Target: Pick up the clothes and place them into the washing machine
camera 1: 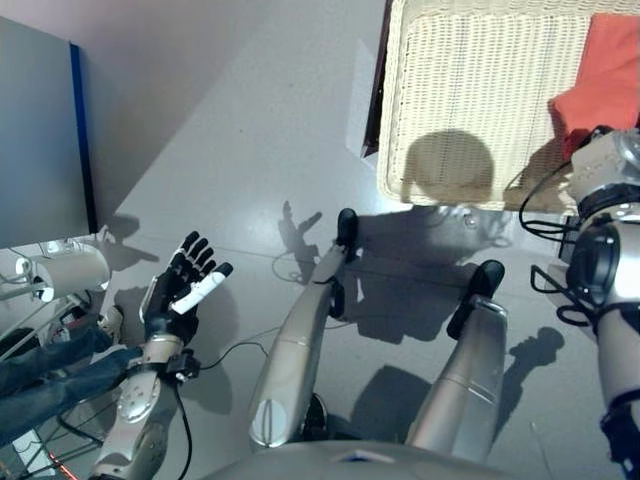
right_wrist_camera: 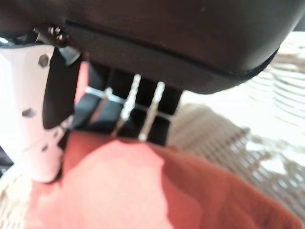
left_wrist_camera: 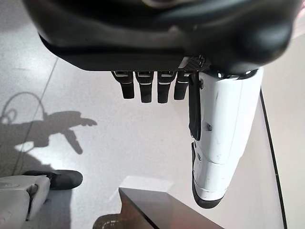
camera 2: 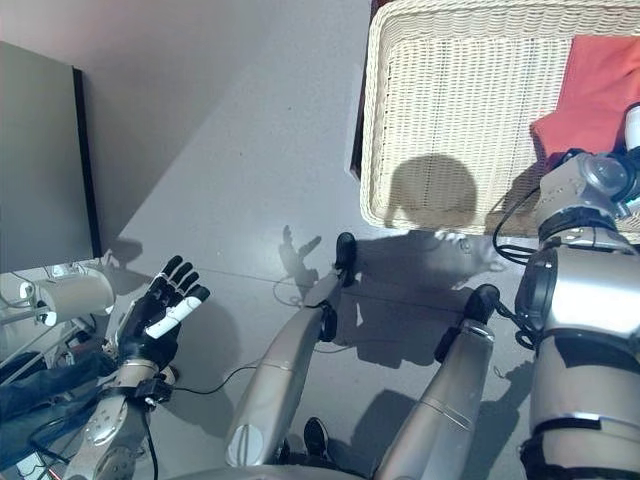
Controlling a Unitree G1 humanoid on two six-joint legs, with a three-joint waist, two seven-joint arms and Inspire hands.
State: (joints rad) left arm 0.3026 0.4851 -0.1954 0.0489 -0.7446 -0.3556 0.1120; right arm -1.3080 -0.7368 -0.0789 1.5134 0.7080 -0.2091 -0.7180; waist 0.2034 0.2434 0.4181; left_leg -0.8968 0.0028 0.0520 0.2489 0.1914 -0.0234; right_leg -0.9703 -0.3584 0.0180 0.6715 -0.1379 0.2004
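Observation:
A red cloth (camera 1: 605, 70) lies at the right side of the shallow wicker basket (camera 1: 470, 90). My right hand (right_wrist_camera: 167, 38) is down over this cloth, and its white thumb cover rests against the cloth (right_wrist_camera: 143, 191) in the right wrist view. My left hand (camera 1: 185, 285) is open and empty, palm down, low at the left over the grey floor. Blue denim cloth (camera 1: 50, 370) lies at the lower left edge beside my left forearm. The grey machine side with a blue edge (camera 1: 40, 150) stands at the far left.
The basket rests on a low dark brown box (camera 1: 376, 100), whose corner shows in the left wrist view (left_wrist_camera: 162, 210). A white cylinder-shaped part (camera 1: 70, 270) sits below the machine side. Grey floor (camera 1: 230, 130) lies between the machine and the basket.

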